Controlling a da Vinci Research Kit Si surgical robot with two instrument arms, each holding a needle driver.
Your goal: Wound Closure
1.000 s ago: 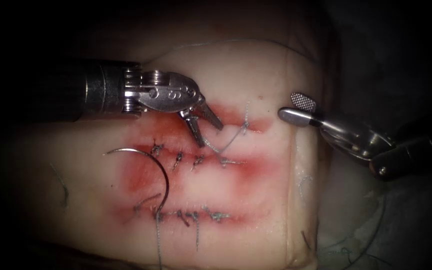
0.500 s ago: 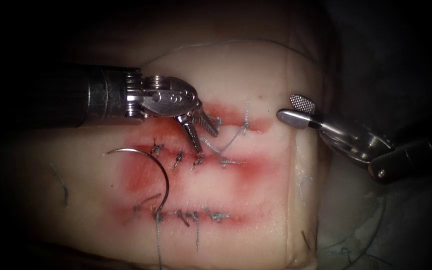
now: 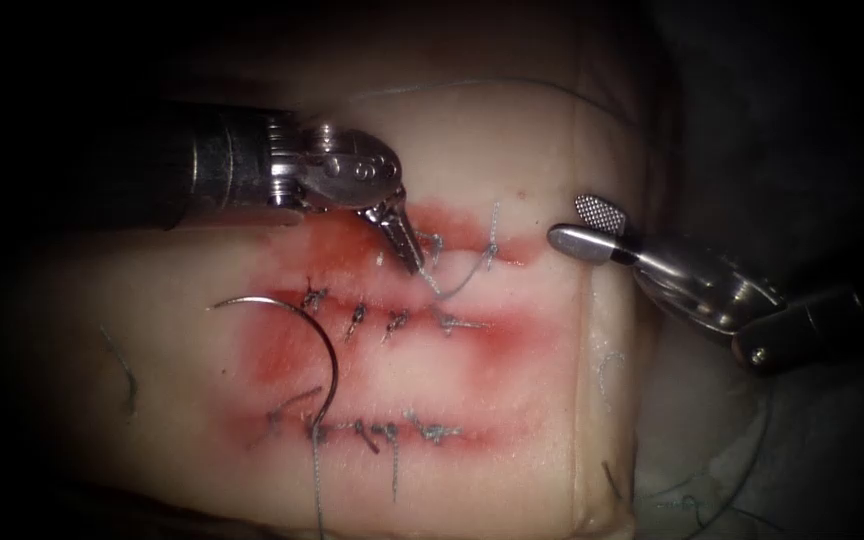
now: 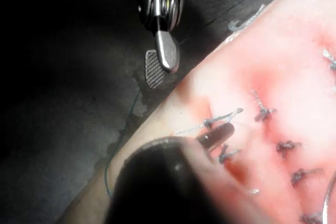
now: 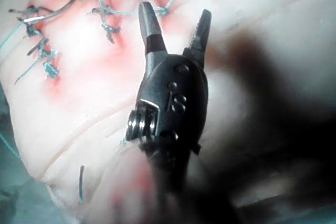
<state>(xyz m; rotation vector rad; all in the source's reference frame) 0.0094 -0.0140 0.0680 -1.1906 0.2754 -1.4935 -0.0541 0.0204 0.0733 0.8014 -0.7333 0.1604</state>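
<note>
Left tool (image 3: 414, 262) is apparently closing on thread (image 3: 457, 283); right tool (image 3: 592, 225) is gaping empty; needle (image 3: 320, 345) is lying loose on tissue (image 3: 512, 150), top cut half-stitched.

Surgical-skills lab, bench practice: a pale slab of pork-belly tissue (image 3: 512, 150) sits lit against a dark surround, w/ three red-stained rows of stitched cuts across it. Two slim steel robot instruments, the left tool (image 3: 407, 250) and right tool (image 3: 582, 225), hang over the block. A curved needle (image 3: 302, 330) lies loose on the surface, thread (image 3: 317, 480) trailing off the near edge. Dark matte bench surface (image 4: 63, 119) beside the block, seen from the left wrist cam.
</note>
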